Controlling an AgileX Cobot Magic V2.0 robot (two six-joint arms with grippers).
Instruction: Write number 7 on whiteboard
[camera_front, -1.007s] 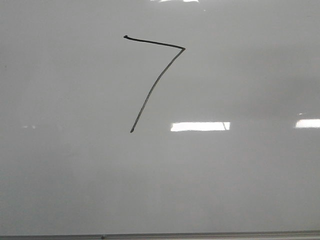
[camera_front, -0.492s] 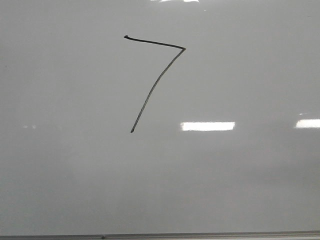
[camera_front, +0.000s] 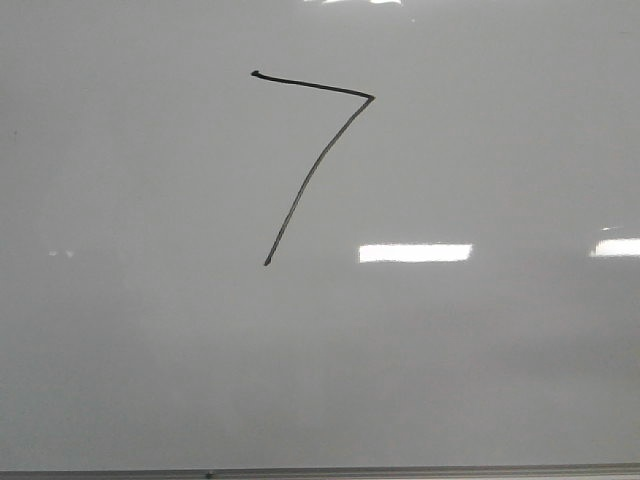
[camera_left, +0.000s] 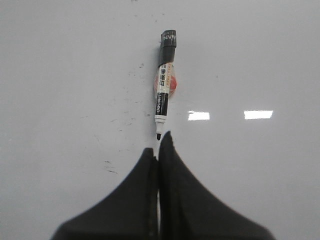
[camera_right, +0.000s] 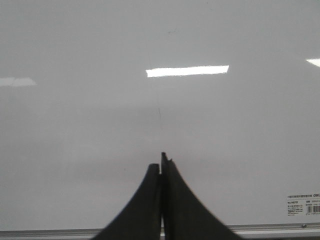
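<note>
The number 7 (camera_front: 314, 171) is drawn in thin black marker on the whiteboard (camera_front: 480, 360), upper middle of the front view. No gripper shows in the front view. In the left wrist view my left gripper (camera_left: 159, 142) is shut and empty above the whiteboard (camera_left: 75, 75). A black-capped marker (camera_left: 164, 85) lies flat on the board just beyond the fingertips, with its bare tip pointing at them. My right gripper (camera_right: 161, 162) is shut and empty over the bare whiteboard (camera_right: 75, 125) near its edge.
The grey metal edge strip (camera_front: 400, 470) runs along the near side of the board and also shows in the right wrist view (camera_right: 280, 229). A small printed label (camera_right: 304, 204) sits by that edge. Faint black scuffs (camera_left: 131, 75) lie beside the marker.
The 7 has shifted a few pixels to the right in the front view, and the bright light reflection has slid to the right. Nothing else differs.
</note>
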